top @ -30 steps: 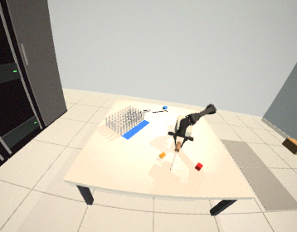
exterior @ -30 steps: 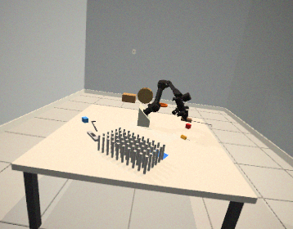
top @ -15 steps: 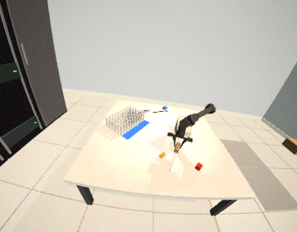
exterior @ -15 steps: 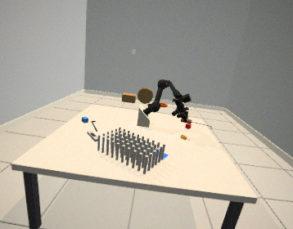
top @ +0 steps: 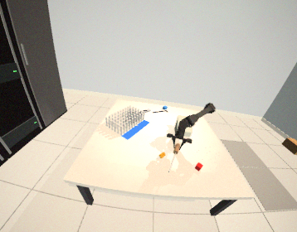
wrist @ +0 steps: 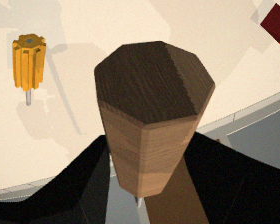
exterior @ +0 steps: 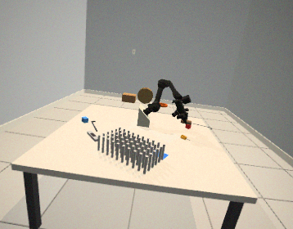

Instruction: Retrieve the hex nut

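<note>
The grey metal spacers point(top: 126, 118) point(exterior: 131, 150) stand upright in rows. The blue taped strip point(top: 136, 130) point(exterior: 165, 155) lies along one side of them. The nut cannot be made out in any view. My gripper point(top: 177, 147) point(wrist: 145, 139) is shut on the wooden handle point(top: 177, 149) point(wrist: 146, 135) of a tool, well away from the spacers. The tool's thin metal shaft point(top: 172, 161) points away from the hand; its tip is too small to tell its shape. In the wrist view the handle hides most of the shaft.
An orange-yellow screwdriver point(top: 162, 155) point(exterior: 183, 137) point(wrist: 28, 67) and a red cube point(top: 199, 166) point(exterior: 188, 127) point(wrist: 275, 24) lie near the held tool. A thin dark bent tool point(exterior: 94, 126), a grey item point(exterior: 92, 135) and a blue block point(top: 165, 108) point(exterior: 85, 119) lie beyond the spacers' other side.
</note>
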{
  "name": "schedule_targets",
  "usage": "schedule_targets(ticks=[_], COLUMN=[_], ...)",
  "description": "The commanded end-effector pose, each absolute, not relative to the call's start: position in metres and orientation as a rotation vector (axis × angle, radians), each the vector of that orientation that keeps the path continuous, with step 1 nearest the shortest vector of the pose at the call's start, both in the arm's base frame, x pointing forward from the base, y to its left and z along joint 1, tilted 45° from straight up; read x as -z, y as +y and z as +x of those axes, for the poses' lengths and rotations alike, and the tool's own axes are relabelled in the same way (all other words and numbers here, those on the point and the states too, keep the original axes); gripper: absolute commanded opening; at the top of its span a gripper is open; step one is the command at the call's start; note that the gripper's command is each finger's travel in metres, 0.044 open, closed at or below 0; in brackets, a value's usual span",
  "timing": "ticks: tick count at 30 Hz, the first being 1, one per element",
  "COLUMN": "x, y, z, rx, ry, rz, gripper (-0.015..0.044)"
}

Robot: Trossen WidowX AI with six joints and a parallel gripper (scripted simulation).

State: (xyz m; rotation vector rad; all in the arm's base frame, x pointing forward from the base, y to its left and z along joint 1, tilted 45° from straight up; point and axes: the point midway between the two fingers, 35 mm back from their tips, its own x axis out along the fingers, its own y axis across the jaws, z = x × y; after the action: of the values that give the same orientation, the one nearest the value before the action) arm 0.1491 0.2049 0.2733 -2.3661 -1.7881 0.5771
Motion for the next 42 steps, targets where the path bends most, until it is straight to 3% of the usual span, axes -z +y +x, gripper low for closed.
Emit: schedule_targets(ticks=[1,42], x=[-0.270,-0.252], y=[0.207,0.227], z=[0.151,0.154], rx=[-0.584,-0.598], ry=[-1.783,-1.791], rz=[-2.366,-2.361], gripper=[0.0000,0.0000])
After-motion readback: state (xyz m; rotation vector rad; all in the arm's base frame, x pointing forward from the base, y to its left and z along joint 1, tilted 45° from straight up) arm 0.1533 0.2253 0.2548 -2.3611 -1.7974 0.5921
